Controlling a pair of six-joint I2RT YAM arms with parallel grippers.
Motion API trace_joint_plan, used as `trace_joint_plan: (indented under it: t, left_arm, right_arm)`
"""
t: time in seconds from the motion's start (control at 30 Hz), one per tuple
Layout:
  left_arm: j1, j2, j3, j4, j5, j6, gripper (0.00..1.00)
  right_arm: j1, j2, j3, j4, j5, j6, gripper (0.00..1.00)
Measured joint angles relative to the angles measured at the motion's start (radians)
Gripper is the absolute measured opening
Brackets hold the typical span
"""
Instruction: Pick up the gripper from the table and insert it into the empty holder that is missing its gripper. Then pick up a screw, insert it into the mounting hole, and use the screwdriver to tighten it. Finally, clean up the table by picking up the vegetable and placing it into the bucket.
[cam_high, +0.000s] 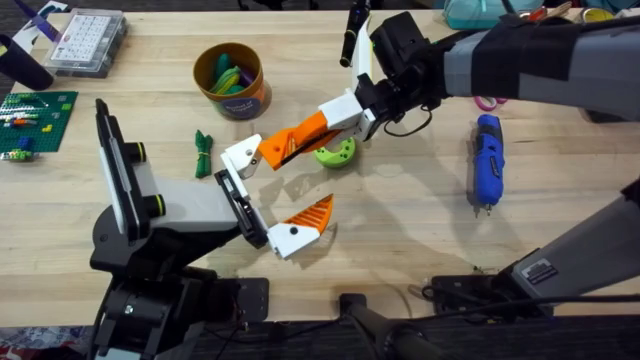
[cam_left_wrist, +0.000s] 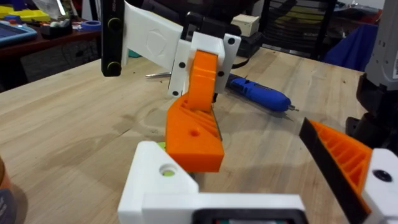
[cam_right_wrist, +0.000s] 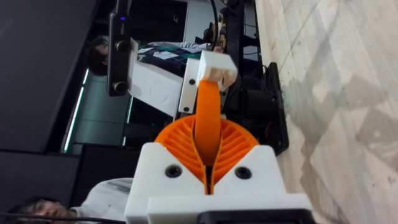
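The left arm (cam_high: 150, 225) rises dark and large at the lower left, closest under the overhead camera. The holder (cam_high: 240, 205) sits across its tip. The left gripper (cam_high: 268, 218) is apart.

At the far left lie a green brick plate (cam_high: 38, 118) and a clear parts box (cam_high: 88, 42). The vegetable (cam_high: 203, 152) lies on the table (cam_high: 400, 220) just left of the holder. Behind it stands the bucket (cam_high: 232, 82), with coloured pieces inside.

The gripper (cam_high: 290, 145) is off the table and tilted. Its orange base hangs just above the holder's far end; whether they touch cannot be told. The right gripper (cam_high: 350, 115) is clamped on its orange body, and the right wrist view shows both pads pressed against that body. A lime disc (cam_high: 336, 152) lies just beneath.

The screwdriver (cam_high: 487, 160) lies well apart at the right, its bit pointing toward the arms' bases.
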Motion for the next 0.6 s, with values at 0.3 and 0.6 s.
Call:
trace_joint_plan:
  t: [0.3, 0.6]
  left_arm:
    - [0.003, 0.003, 0.005, -0.027, -0.017, -0.001, 0.986]
    - [0.003, 0.003, 0.005, -0.027, -0.017, -0.001, 0.986]
  right_arm:
    - [0.0, 0.0, -0.002, 0.009, 0.003, 0.022, 0.025]
    - [0.0, 0.0, -0.002, -0.012, 0.02, 0.026, 0.025]
